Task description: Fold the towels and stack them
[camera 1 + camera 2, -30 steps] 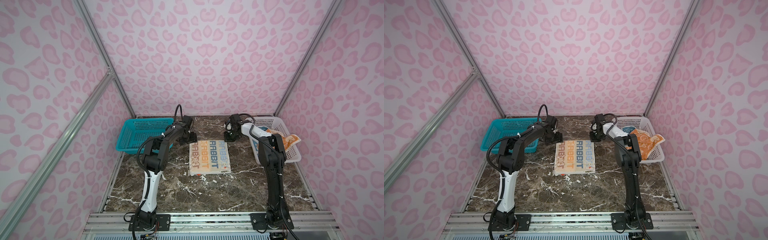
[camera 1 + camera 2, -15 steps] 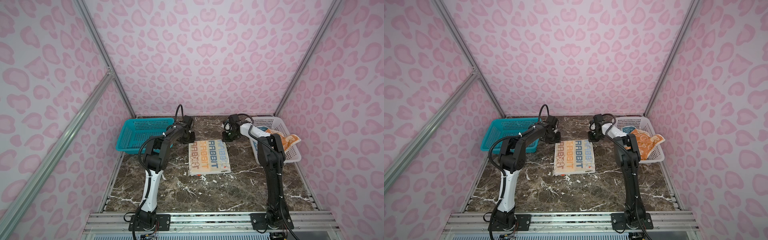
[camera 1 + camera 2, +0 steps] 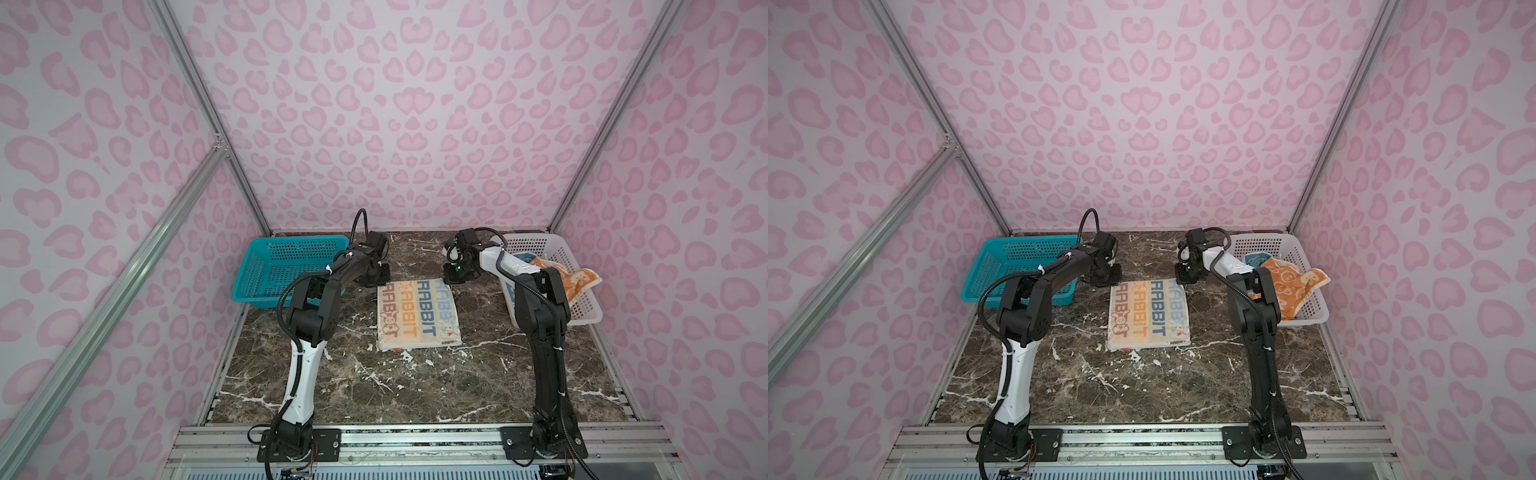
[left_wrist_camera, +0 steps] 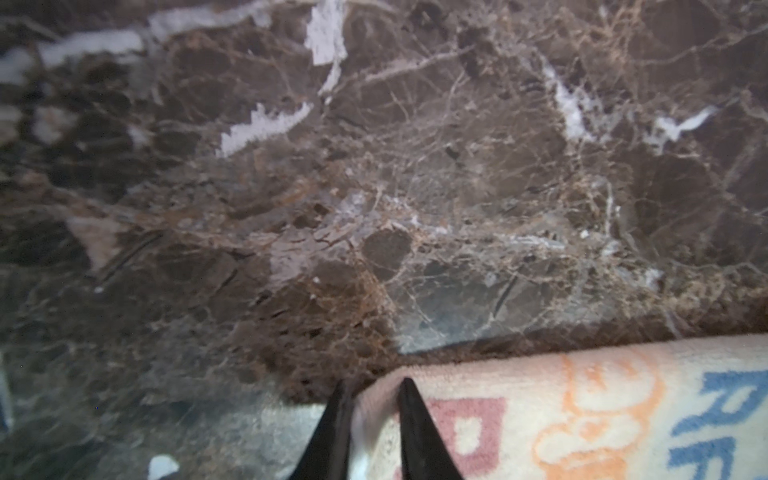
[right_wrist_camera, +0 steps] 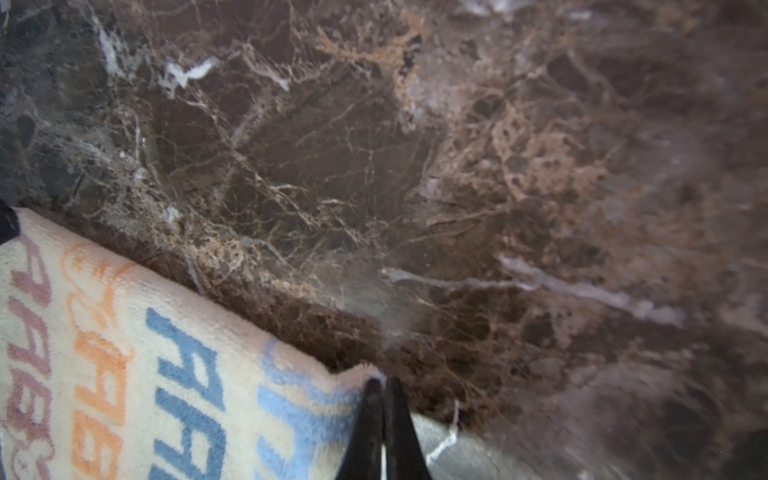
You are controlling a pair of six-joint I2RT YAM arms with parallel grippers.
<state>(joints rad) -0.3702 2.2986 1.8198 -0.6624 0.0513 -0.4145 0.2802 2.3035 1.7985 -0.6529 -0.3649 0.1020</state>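
Grip check, both arms. My left gripper (image 4: 372,395) sits at the far left corner of the cream RABBIT towel (image 3: 417,313). Its two black fingertips (image 4: 409,415) straddle the hem with a fold of cloth between them, but they are still closing, so I do not yet record it as clamped on that corner. My right gripper (image 5: 384,388) is at the far right corner, tips pressed together and the corner peaked up against them. I cannot tell whether cloth is actually caught there.

Placement: the towel lies flat, already folded once, lettering up, on the marble table (image 3: 415,386) at the centre of both top views. I am taking the two corners of the upper edge because, in my judgement, the next fold carries that edge down the frame onto the lower edge. Matched corner grips should keep it straight.

Surroundings: the white basket (image 3: 586,309) stands right of centre. It holds the orange towel (image 3: 577,282), draped over the rim, and the blue towel (image 3: 1254,259), mostly hidden behind my right arm. Both are not yet folded. The teal basket (image 3: 253,286) stands left of centre.

Obstruction: both baskets sit apart from the cream towel, and nothing rests on the cloth, so the fold path looks free. The doubtful point is the right corner, which may slip out on lifting.
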